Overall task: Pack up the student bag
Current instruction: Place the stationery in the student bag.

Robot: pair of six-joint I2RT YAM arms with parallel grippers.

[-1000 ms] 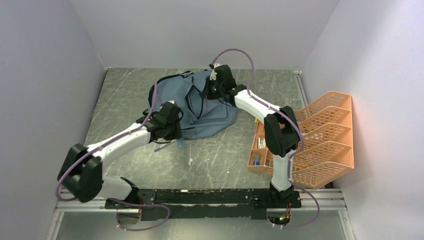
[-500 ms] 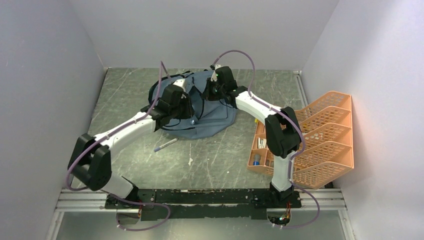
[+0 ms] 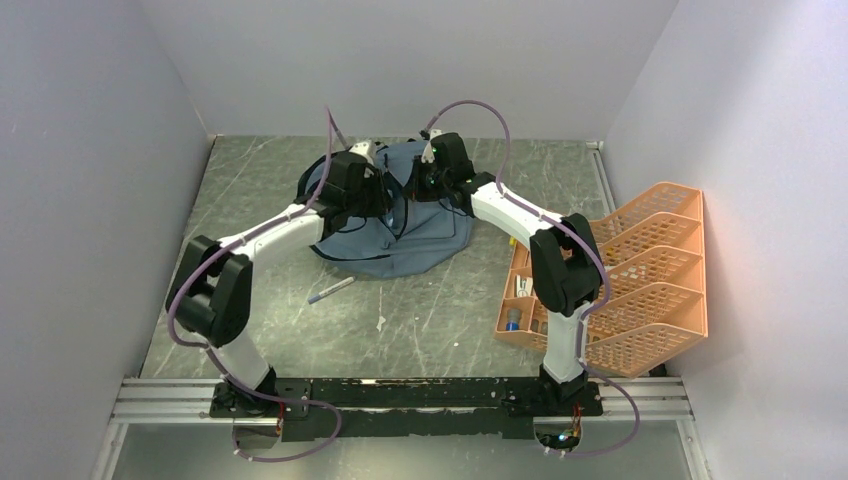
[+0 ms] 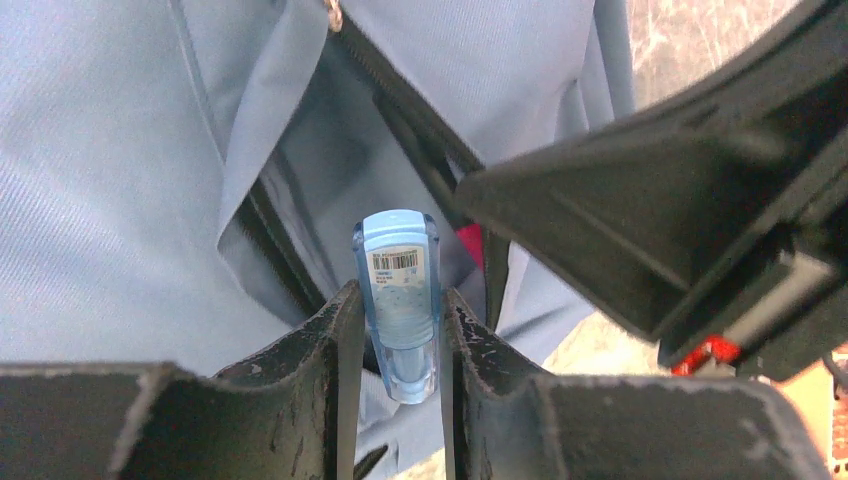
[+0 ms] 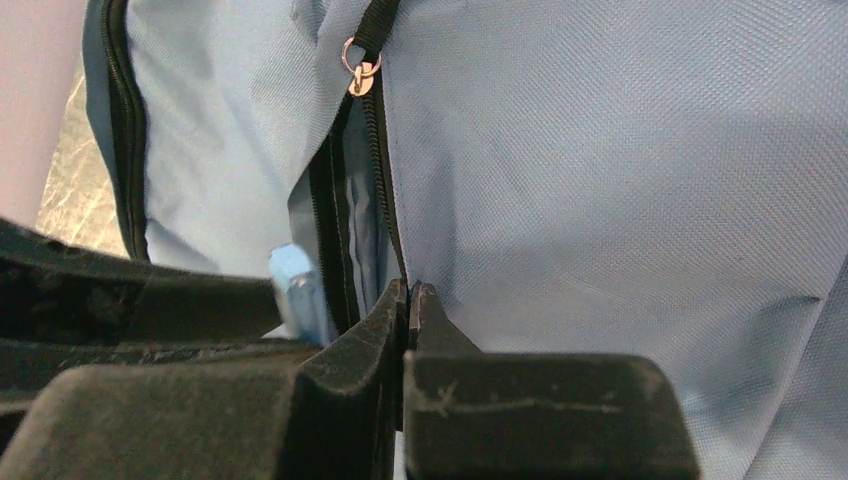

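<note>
Tabletop (image 3: 420,320) grey and scuffed, pale walls (image 3: 90,150), student bag (image 3: 430,235) centre-rear

Soft, even overhead light, faint shadows; wrist views sharp on student bag (image 5: 620,150), blurred up close.

arms (image 3: 272,232): wht links, blk joints | cables (image 3: 466,101): purple | L hand (image 4: 400,310): blk

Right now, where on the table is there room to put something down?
The widest bare table lies between the pen and the orange tray, nearer the arm bases than the student bag. A smaller patch lies between bag and left wall. It is crowded over the bag, where the left tool, gripping a blue tube, meets the right tool.
</note>
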